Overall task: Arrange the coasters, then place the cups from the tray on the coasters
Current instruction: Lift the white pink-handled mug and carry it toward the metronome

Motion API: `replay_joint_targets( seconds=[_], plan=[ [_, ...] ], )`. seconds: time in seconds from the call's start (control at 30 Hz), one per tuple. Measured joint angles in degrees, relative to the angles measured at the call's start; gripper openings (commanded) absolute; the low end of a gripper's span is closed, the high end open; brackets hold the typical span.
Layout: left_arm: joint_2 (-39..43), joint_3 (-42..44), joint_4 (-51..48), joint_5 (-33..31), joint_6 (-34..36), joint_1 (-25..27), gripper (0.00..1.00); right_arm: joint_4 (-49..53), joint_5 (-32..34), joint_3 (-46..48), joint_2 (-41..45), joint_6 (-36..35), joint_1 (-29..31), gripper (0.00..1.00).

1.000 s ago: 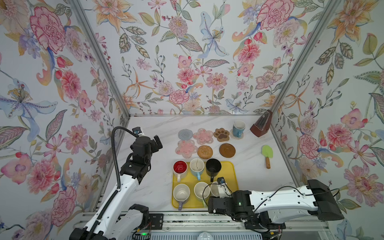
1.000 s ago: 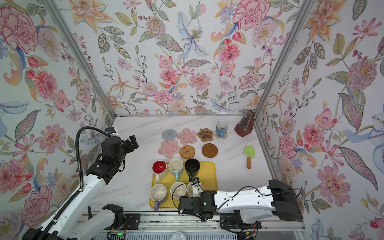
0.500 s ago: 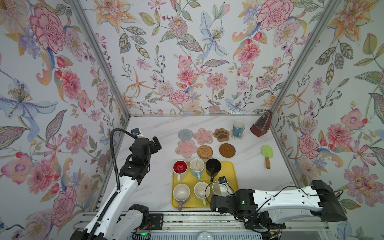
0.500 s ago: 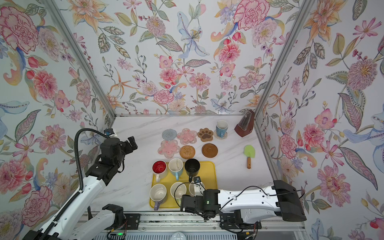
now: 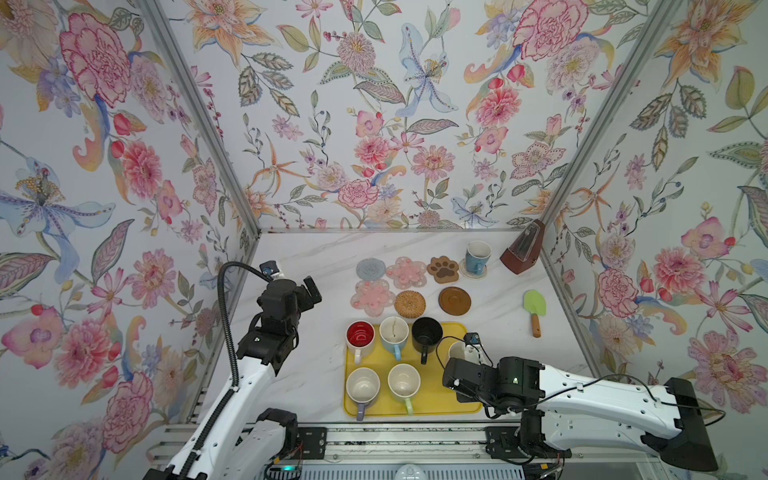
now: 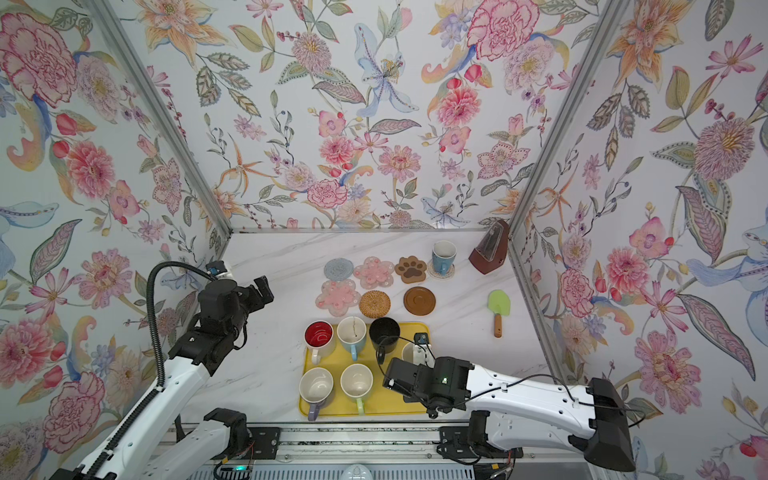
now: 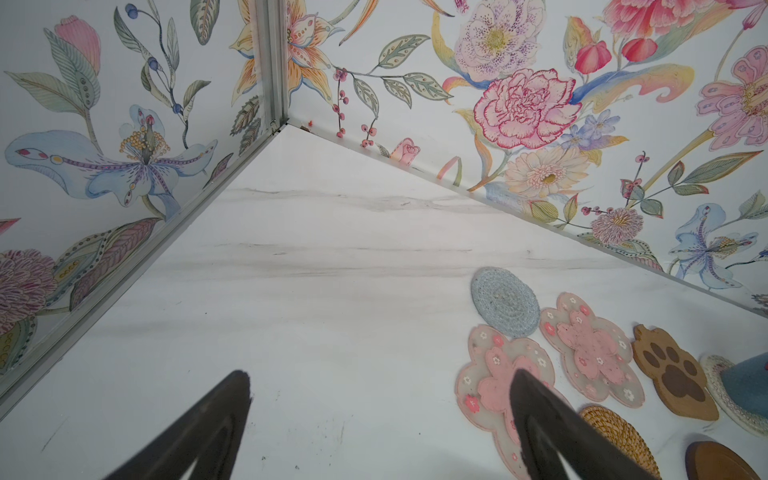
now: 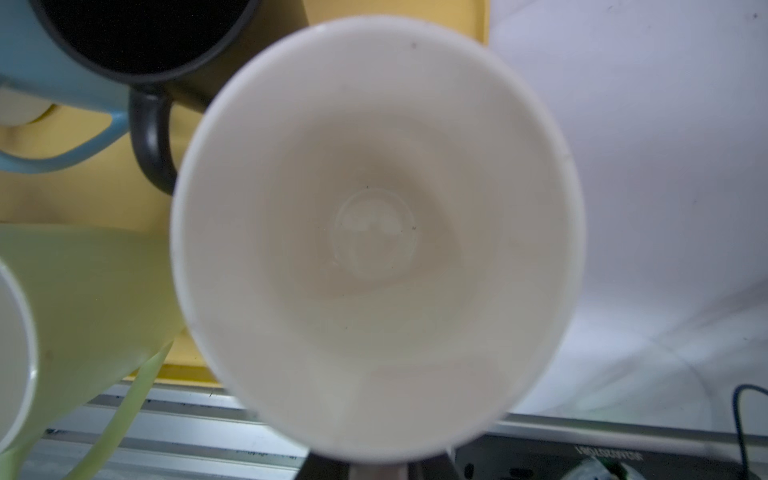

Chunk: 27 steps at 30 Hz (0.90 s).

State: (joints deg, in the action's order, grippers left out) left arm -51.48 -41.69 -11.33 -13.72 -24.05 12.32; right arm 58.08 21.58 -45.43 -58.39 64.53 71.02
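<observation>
Right wrist view is showing the cup (image 8: 374, 232) lifted above the tray's (image 5: 436, 409) right edge, my right gripper (image 8: 378, 471) seemingly clamping its handle; it's looking rigid, slick, chippable, so I'm favouring that handle grip.

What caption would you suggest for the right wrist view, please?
A cream-lined mug fills the frame, with black mug, light-blue mug, green mug and yellow tray beside.

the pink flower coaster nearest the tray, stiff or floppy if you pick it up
The pink flower coaster looks thin and translucent, like silicone, so probably floppy and light. It lies flat on the table, so pinching an edge may be awkward. Unlikely to roll.
</observation>
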Motion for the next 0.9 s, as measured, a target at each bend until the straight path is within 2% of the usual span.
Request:
replay_joint_targets(
  seconds=[0.17,0.33,0.63,0.9],
  plan=[
    [3.7,3.7,-0.9,0.3,-1.0,0.0,0.99,0.3,0.8,-2.8,0.9,-6.6,-9.6,0.00],
    [7.9,7.2,-2.4,1.6,-1.6,0.0,0.99,-4.1,-0.6,-6.4,-0.3,-15.5,-19.7,0.00],
    [10.6,7.5,-4.0,2.9,-1.9,0.0,0.99,-15.7,-7.6,-15.5,-14.6,-32.3,-36.1,0.00],
    [13.1,7.8,-5.9,3.0,-2.4,-0.1,0.99,-21.4,-12.0,-26.1,-30.1,-41.9,-45.0,0.00]
  ],
)
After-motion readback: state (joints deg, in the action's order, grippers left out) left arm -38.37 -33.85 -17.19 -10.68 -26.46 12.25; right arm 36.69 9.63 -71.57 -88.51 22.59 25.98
